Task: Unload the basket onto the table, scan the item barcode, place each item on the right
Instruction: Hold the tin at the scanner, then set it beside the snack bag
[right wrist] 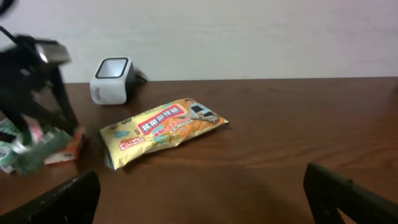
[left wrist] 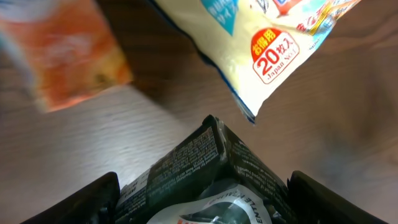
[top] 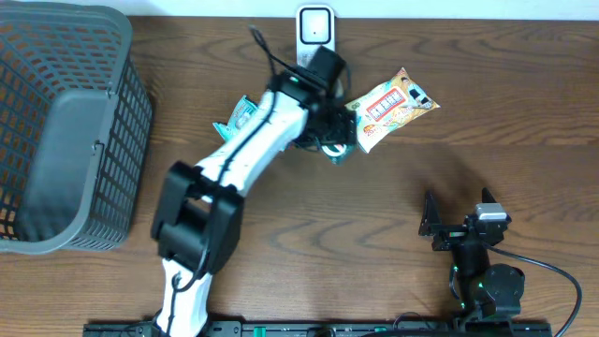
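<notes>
Dark green packet [left wrist: 199, 155] sat right up against the left wrist cam, tented up between the left gripper [left wrist: 204, 193] fingers. Jaws stood wide but pressed on it from both sides, so that's a grip. Pale packet with a red "20" label [left wrist: 261, 43] lay just past it, blurry orange packet [left wrist: 68, 56] off to one side. From overhead, the left arm was stretched across the table [top: 524, 84], gripper and packet just in front of the white scanner [top: 315, 28], and close beside the yellow snack bag [top: 393, 108]. Couldn't tell which way the barcode faced. Right gripper [top: 457, 213] was parked at the near edge, well apart from all that, jaws fully spread, nothing in them. Grey basket [top: 65, 131] stood at the far left.
</notes>
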You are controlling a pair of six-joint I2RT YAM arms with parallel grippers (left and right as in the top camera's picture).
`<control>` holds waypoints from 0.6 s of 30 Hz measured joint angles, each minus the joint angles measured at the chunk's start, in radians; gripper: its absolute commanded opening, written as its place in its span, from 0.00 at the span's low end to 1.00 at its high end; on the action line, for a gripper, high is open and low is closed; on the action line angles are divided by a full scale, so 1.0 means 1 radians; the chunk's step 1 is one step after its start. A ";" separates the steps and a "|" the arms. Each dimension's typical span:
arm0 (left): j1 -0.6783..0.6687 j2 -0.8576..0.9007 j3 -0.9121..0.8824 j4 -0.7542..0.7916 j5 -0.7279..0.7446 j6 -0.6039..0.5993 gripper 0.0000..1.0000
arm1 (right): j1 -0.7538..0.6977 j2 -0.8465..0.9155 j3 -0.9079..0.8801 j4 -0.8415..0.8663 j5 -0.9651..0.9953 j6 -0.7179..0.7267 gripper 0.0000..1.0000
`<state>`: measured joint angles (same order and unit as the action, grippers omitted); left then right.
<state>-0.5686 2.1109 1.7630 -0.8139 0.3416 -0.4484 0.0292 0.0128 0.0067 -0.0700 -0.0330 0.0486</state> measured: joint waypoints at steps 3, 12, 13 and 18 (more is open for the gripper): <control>-0.024 0.036 0.000 0.039 -0.004 -0.001 0.79 | 0.000 0.000 0.000 0.000 0.000 0.000 0.99; -0.034 0.074 0.000 0.079 -0.026 -0.005 0.98 | 0.000 0.000 0.000 0.000 0.000 0.000 0.99; -0.031 0.074 0.000 0.079 -0.027 -0.004 0.98 | 0.000 0.000 0.000 0.000 0.000 0.000 0.99; -0.001 0.060 0.000 0.058 -0.033 -0.004 0.98 | 0.000 0.000 0.000 0.000 0.000 0.000 0.99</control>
<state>-0.5697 2.1712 1.7630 -0.7563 0.3084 -0.4526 0.0292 0.0128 0.0067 -0.0704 -0.0330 0.0486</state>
